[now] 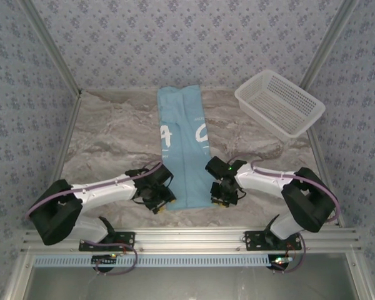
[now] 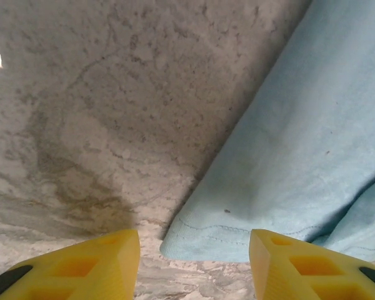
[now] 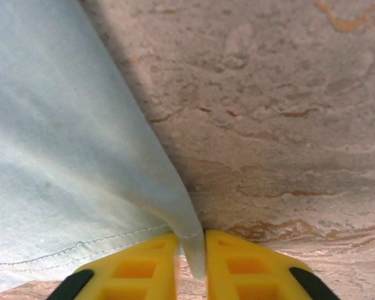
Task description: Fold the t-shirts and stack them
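Note:
A light blue t-shirt (image 1: 184, 144) lies folded into a long narrow strip down the middle of the marble table, with parts of white letters showing. My left gripper (image 1: 160, 203) sits at its near left corner, open. In the left wrist view the hemmed corner (image 2: 203, 240) lies flat between the two yellow fingers (image 2: 87, 265), untouched. My right gripper (image 1: 221, 199) is at the near right corner. In the right wrist view its yellow fingers (image 3: 137, 269) are closing on the shirt's hemmed corner (image 3: 194, 247), which is not yet held or lifted.
A white plastic mesh basket (image 1: 279, 103) stands tilted at the back right. Bare marble table (image 1: 106, 137) extends left and right of the shirt. Metal frame posts and patterned walls close in the sides and back.

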